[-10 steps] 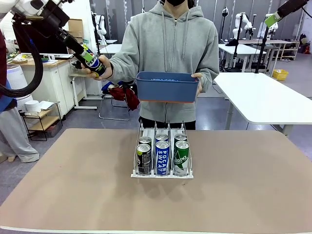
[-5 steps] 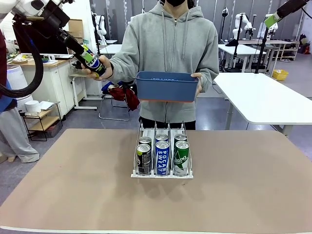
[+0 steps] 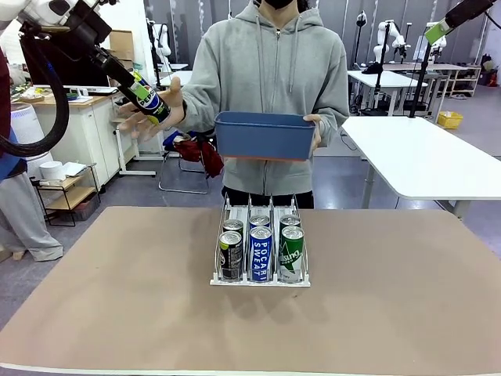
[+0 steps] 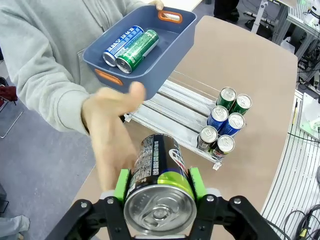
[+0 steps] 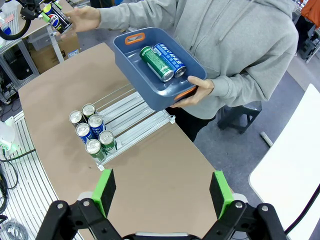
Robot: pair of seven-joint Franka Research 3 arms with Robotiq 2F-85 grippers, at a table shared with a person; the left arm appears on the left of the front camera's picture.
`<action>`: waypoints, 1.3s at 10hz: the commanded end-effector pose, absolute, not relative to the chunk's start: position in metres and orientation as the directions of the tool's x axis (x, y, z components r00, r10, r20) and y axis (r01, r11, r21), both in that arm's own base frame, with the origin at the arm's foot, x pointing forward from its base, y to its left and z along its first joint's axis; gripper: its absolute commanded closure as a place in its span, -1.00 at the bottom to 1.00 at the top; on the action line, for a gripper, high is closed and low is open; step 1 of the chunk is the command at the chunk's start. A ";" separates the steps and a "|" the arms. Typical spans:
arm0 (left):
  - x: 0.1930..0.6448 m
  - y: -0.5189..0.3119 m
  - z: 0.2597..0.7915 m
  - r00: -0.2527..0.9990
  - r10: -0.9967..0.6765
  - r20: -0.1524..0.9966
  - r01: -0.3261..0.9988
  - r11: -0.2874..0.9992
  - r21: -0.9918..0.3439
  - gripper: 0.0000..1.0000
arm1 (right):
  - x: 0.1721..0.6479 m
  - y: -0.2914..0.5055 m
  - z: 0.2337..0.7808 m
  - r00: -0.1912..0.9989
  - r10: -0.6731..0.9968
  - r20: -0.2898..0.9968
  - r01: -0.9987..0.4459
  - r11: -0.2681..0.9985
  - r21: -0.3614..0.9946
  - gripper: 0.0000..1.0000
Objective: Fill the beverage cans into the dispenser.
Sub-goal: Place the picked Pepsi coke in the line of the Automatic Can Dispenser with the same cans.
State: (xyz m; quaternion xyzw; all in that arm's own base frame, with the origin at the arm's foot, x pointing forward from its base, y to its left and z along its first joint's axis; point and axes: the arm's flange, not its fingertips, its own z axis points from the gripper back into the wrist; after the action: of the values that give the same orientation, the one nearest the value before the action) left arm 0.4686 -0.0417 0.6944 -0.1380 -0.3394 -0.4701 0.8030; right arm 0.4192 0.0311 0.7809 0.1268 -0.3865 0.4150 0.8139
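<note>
While the left hand (image 3: 141, 92) is closed on a black Pepsi can (image 4: 159, 165), gripping its body near the silver top, it holds that can tilted in the air, high at the robot's left and well apart from the table (image 3: 391, 305). The person's open palm (image 3: 149, 119) lies just beside the can with fingers spread; whether it touches the can cannot be told. The person's other hand (image 3: 314, 133) holds a blue bin (image 3: 264, 139) by one end at the far side of the table. Two cans lie on their sides in the bin, touching each other: a blue-and-white can (image 4: 121, 41) and a green can (image 4: 140, 49). The dispenser (image 3: 217, 252) stands on the table near its middle. Each of its three lanes holds two upright cans at the near end, one behind the other: dark cans (image 3: 231, 255) in the left lane, Pocari Sweat cans (image 3: 261, 252) in the middle, green cans (image 3: 291, 252) in the right. The right hand (image 5: 163, 192) hangs high above the table, its fingers wide apart with nothing between them.
</note>
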 end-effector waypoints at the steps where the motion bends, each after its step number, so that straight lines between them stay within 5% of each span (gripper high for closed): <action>1: 0.468 -0.040 0.695 0.326 -0.664 0.673 0.846 0.522 0.105 1.00 | 0.419 0.031 0.781 0.357 0.577 0.735 -0.773 0.624 -0.114 -1.00; 13: 0.468 -0.040 0.695 0.326 -0.664 0.673 0.846 0.522 0.105 1.00 | 0.419 0.031 0.781 0.357 0.577 0.735 -0.773 0.624 -0.114 -1.00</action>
State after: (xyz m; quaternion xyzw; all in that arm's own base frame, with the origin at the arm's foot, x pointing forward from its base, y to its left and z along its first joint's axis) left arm 0.4687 -0.0416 0.6943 -0.1380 -0.3393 -0.4700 0.8031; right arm 0.4192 0.0311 0.7809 0.1268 -0.3865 0.4150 0.8139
